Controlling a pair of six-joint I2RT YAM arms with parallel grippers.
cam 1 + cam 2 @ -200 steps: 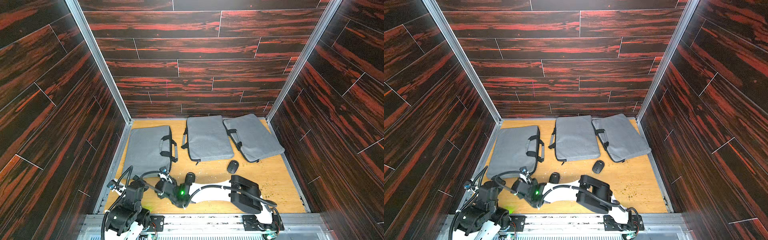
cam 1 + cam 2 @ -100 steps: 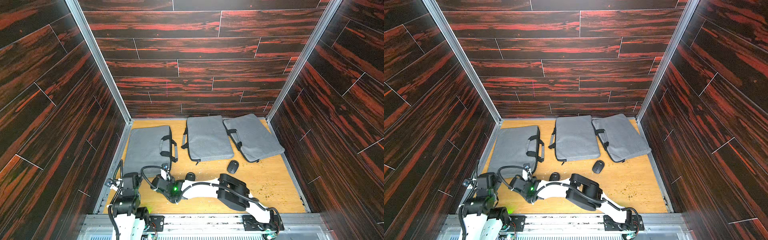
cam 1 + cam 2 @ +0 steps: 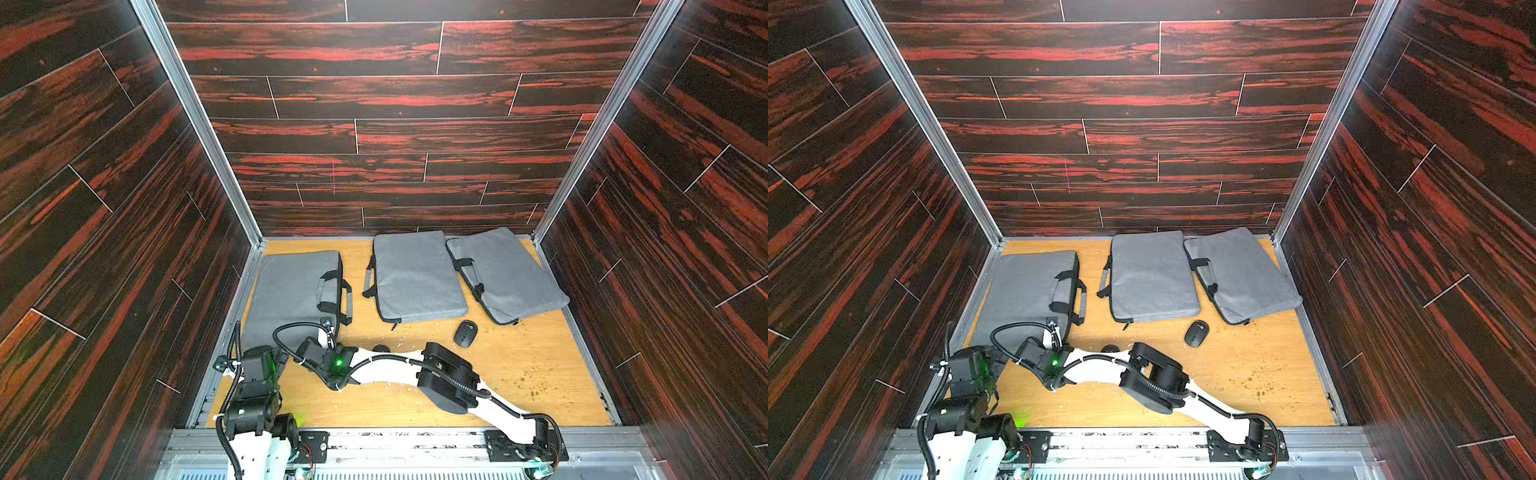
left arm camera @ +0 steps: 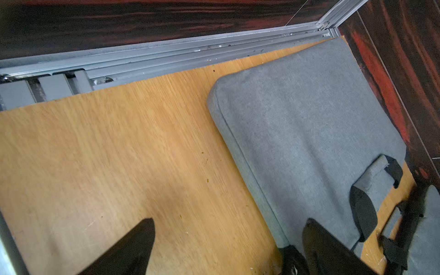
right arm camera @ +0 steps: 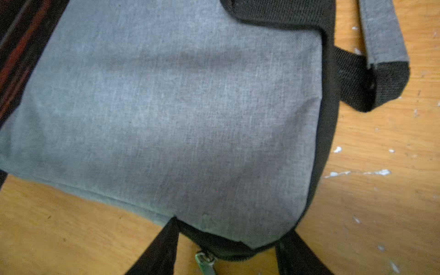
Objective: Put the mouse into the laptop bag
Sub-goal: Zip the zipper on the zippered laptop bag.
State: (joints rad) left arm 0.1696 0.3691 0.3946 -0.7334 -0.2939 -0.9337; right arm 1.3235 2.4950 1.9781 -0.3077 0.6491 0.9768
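The black mouse (image 3: 465, 333) (image 3: 1196, 333) lies on the wooden table in front of the middle bag, away from both grippers. Three grey laptop bags lie flat: left (image 3: 291, 299) (image 3: 1021, 299), middle (image 3: 415, 276), right (image 3: 505, 274). My right gripper (image 3: 330, 329) (image 5: 228, 250) is at the left laptop bag's (image 5: 178, 114) near right corner. It is open, its fingers (image 5: 164, 247) either side of that corner, with the zipper pull (image 5: 206, 260) between them. My left gripper (image 4: 228, 222) is open over bare table beside that bag (image 4: 304, 133). It holds nothing.
A small dark object (image 3: 380, 348) shows just behind my right forearm. My right arm (image 3: 444, 376) stretches across the near table. Dark wood-pattern walls and aluminium rails (image 4: 166, 54) enclose the table. Crumbs (image 3: 528, 380) dot its near right.
My right gripper has moved down and farther in, up to the left bag's corner. My left gripper has hardly moved. The mouse has not moved.
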